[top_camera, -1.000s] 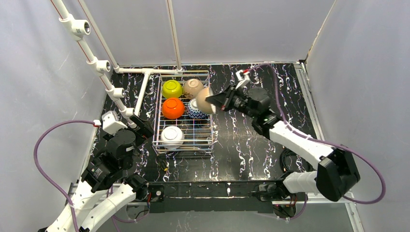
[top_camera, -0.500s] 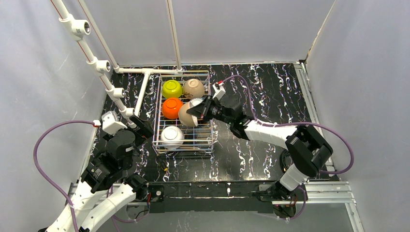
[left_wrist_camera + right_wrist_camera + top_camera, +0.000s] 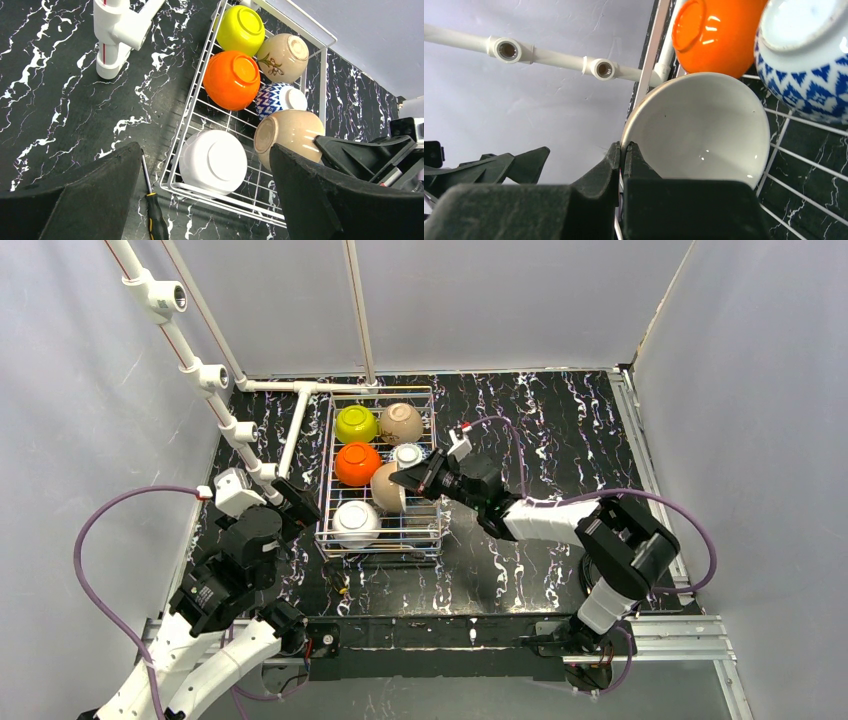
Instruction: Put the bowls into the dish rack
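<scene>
**A:** Over on the right side of the dish rack point(image 3: 420, 532), what is the right arm point(image 3: 545, 518) holding?

**B:** Its jaws are pinching the rim of a beige bowl point(image 3: 388, 488). The bowl is tipped on its side, with its whitish inside facing the arm and its foot toward the white bowl point(image 3: 356, 524). I cannot tell whether it touches the wire.

**A:** And the other bowls?

**B:** All are upside down in the rack. The lime-yellow bowl point(image 3: 356, 423) is far left and the tan bowl point(image 3: 401, 423) with a plant sprig is far right. The orange bowl point(image 3: 357, 464) is middle left. The blue-and-white patterned bowl point(image 3: 408, 455) is middle right, just beyond the held one. The white one is near left.

**A:** The left arm point(image 3: 235, 560)?

**B:** It is left of the rack, above the black marbled surface point(image 3: 520, 430), with its jaws spread wide and nothing between them. A screwdriver point(image 3: 156, 225) lies on the surface by the rack's near-left corner.
</scene>
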Controlling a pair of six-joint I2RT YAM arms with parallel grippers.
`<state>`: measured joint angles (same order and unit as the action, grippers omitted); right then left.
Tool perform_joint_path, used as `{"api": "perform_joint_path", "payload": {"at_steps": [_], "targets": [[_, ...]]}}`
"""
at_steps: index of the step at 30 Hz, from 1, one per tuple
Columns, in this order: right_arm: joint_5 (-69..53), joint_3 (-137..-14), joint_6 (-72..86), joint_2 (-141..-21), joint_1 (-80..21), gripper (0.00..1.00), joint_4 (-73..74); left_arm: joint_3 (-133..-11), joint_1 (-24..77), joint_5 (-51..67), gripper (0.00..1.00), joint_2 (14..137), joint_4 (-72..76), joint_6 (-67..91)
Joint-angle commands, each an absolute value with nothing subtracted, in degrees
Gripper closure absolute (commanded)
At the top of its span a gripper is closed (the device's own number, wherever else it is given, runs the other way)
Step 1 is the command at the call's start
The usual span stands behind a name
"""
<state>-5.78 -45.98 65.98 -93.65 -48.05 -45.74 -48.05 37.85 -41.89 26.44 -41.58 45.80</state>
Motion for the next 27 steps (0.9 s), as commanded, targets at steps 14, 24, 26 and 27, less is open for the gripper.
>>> {"api": "perform_joint_path", "payload": {"at_steps": [14,24,26,27], "targets": [[-2.3,-42.8,80.5,-97.2,-49.2,0.99,-54.8,-47.6,38.1,-42.8,0.02,27.5,-41.1,45.5],[-1.0,-37.3,88.0,-98.4,-49.1,0.95,-55.3,-47.7,38.1,-42.9,0.02,27.5,-41.4,45.5],[-1.6,-37.0,88.3,-99.1,-49.1,0.92,-55.4,-47.8,38.1,-42.9,0.02,27.6,-41.4,45.5],[-1.7,-36.7,88.5,-99.3,-49.0,0.90,-55.8,-47.8,38.1,-42.9,0.02,27.5,-41.4,45.5]]}}
